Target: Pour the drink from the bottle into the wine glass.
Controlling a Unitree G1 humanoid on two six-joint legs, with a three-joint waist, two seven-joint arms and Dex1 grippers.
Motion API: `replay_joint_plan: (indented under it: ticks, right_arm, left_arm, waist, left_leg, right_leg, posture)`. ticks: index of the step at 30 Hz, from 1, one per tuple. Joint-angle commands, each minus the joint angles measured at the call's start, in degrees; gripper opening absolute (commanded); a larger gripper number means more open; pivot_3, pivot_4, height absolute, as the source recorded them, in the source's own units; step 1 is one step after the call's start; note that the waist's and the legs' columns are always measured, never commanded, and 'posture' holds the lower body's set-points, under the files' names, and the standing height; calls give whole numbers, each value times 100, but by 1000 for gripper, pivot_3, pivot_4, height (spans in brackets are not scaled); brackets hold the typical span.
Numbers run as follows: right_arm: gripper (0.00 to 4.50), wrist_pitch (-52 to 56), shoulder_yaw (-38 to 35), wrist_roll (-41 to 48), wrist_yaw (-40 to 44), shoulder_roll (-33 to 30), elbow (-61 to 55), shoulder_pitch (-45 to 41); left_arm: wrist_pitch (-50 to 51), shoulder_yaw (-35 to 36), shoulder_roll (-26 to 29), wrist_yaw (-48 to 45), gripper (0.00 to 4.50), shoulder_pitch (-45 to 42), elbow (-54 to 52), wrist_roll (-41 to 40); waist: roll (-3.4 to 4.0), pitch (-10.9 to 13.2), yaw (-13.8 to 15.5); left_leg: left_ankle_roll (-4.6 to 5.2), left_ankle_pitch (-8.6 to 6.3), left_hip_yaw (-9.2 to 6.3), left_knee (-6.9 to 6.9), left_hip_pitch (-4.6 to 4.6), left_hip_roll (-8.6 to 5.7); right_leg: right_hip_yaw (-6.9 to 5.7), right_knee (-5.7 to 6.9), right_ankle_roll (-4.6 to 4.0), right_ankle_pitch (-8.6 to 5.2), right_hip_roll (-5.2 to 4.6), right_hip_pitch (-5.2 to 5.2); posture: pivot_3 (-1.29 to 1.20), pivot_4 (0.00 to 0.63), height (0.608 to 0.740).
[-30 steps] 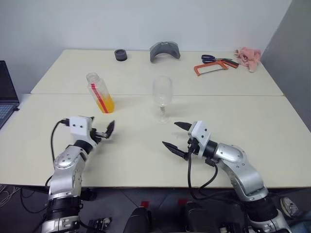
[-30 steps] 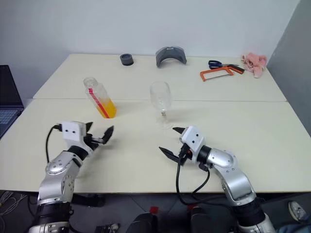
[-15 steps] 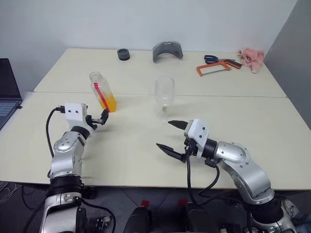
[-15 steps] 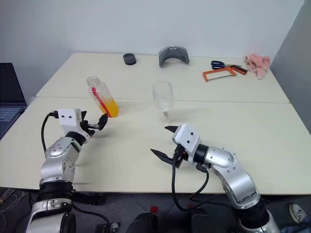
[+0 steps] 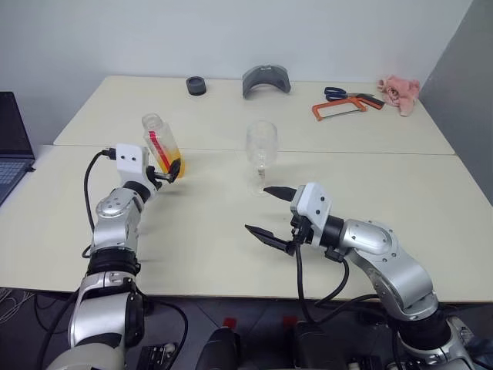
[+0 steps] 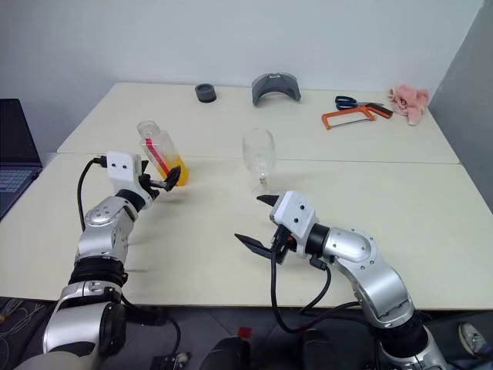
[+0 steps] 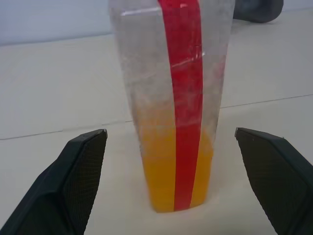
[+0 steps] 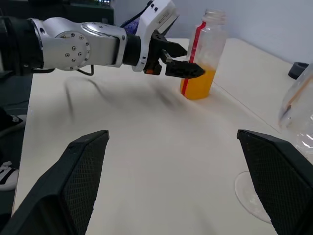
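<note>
L tool [image 5: 171,173] jaws apart, level w/ bottle [image 5: 162,146] at 10 o'clock on surface [image 5: 216,223], lined up to grip. R tool [image 5: 271,212] apart too, waiting just short of wine glass [image 5: 261,154], centre.

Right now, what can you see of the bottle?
The bottle is small, clear plastic with squarish sides and a red vertical stripe. No cap shows on its open neck. Orange-yellow drink fills roughly its lower third. It stands on the cream table, left of the wine glass. The left hand is open right in front of it, fingers either side, not yet gripping.
</note>
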Motion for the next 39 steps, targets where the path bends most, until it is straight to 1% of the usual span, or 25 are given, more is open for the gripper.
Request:
replay_joint_plan:
  ticks: [1,2,5,8,11,12,13,16,19,24,29,31,39]
  right_arm:
    - [4480,-89,-8,49,-53,0,-200,-108]
    - [4480,-93,-7,47,-57,1,-198,-113]
    - [4500,-105,-13,39,-67,-5,-199,-122]
    - [4500,-109,-18,34,-96,-12,-208,-124]
    - [4500,-138,-60,16,-161,-16,-233,-98]
    - [4500,-156,-78,-2,-191,-18,-245,-89]
    - [4500,-176,-103,-21,-229,-16,-259,-81]
    - [4500,-151,-346,44,-410,19,-375,-45]
    - [4500,-46,-678,203,-629,106,-505,-7]
    - [4500,7,-1037,343,-917,185,-490,-40]
    - [4500,-159,-1119,298,-1033,184,-235,-216]
    - [4500,62,-1196,483,-998,176,-162,-325]
    - [4500,245,-1304,700,-1031,129,-44,-582]
  left_arm:
    - [-317,10,69,22,4500,-349,357,64]
    - [-376,-5,64,8,4500,-421,476,79]
    - [-520,-10,33,-36,3917,-619,801,80]
    - [-627,-11,14,-91,2967,-721,973,66]
    - [-682,-31,-44,-156,2030,-737,930,38]
    - [-684,-41,-70,-182,1785,-725,831,25]
    - [-692,-60,-92,-191,1672,-711,710,30]
    - [-776,-271,-134,-179,1642,-685,151,202]
    - [-1084,-605,-67,-152,1641,-706,-391,579]
    - [-1821,-1157,175,-103,1640,-913,-707,1322]
    - [-2471,-1533,323,-87,1640,-1288,-439,1814]
    - [-2694,-1651,372,-61,1640,-1476,-215,1983]
    - [-3669,-2051,598,-16,1640,-2047,590,2518]
  waist:
    - [0,0,-1]
    - [0,0,-1]
    - [0,0,-2]
    - [-1,0,-2]
    - [-1,0,-2]
    - [-1,0,-1]
    - [-1,0,0]
    - [-10,6,1]
    - [-24,14,4]
    - [-24,14,8]
    - [-25,14,3]
    - [-25,14,3]
    - [-25,15,-5]
  left_leg:
    - [0,0,0,0,0,0]
    - [0,0,0,0,-1,0]
    - [0,0,1,0,0,-1]
    - [0,0,0,0,-1,-1]
    - [0,0,-1,0,-2,-1]
    - [0,0,-1,0,-2,-1]
    - [0,0,-2,1,-3,-1]
    - [-1,0,-6,4,-10,0]
    - [-3,1,-11,5,-15,1]
    - [-5,3,-5,2,-13,0]
    - [-1,1,2,1,-13,-3]
    - [0,0,9,2,-13,-3]
    - [1,0,16,1,-15,-3]
  right_leg:
    - [0,1,0,0,0,0]
    - [0,0,0,0,0,0]
    - [0,0,0,0,1,0]
    - [-1,1,0,0,1,0]
    - [-1,1,0,0,1,-1]
    - [-1,1,0,0,0,-1]
    - [-1,1,0,0,0,-1]
    - [-3,1,0,0,0,-3]
    - [-4,0,-1,0,0,-7]
    - [-1,0,-1,1,-2,-7]
    - [-1,0,-1,1,2,-8]
    - [-1,0,-1,1,2,-8]
    - [-1,1,-1,1,4,-10]
  posture:
    - [0,150,740]
    - [0,150,740]
    - [0,150,740]
    - [0,150,740]
    - [0,150,740]
    - [0,150,740]
    - [0,150,740]
    - [0,150,740]
    - [0,150,740]
    - [0,150,740]
    - [0,150,740]
    - [0,150,740]
    - [0,150,740]
